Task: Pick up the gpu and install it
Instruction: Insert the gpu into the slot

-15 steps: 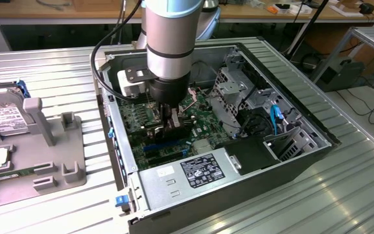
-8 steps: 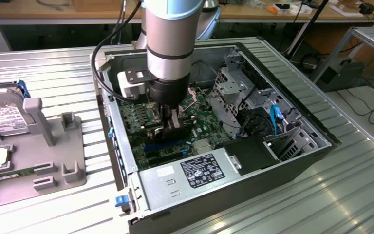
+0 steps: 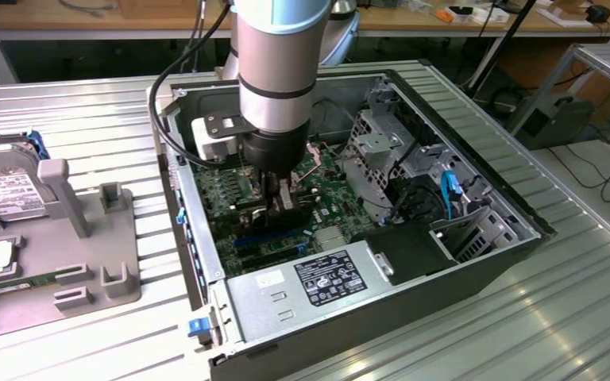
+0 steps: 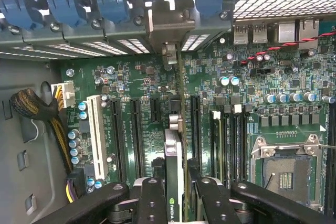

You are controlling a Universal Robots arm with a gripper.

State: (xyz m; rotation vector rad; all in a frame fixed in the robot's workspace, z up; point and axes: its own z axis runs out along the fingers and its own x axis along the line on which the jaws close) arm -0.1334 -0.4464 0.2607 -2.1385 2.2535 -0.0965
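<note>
Black fingers (image 4: pixel 152 203) of the gripper (image 4: pixel 174 203) pinch the gpu (image 4: pixel 174 182) edge-on at the wrist view's lower centre, above the motherboard (image 4: pixel 136 77). In the exterior view the gripper (image 3: pixel 280 200) hangs mid-frame inside the open computer case (image 3: pixel 475 159). My worry: slight tilt or offset from the slot could jam the card's edge or snag its bracket against the rear panel.

**Arm upright, fingers clamped on the card**

The grey-and-silver robot arm (image 3: pixel 273 55) stands near vertical, its black wrist section pointing straight down. The black two-fingered gripper (image 4: pixel 175 195) hangs at its lower end, with its fingers (image 4: pixel 151 203) closed from both sides against the thin black-faced gpu card (image 4: pixel 174 177), which stands on edge between them and reaches beyond the fingertips.
</note>
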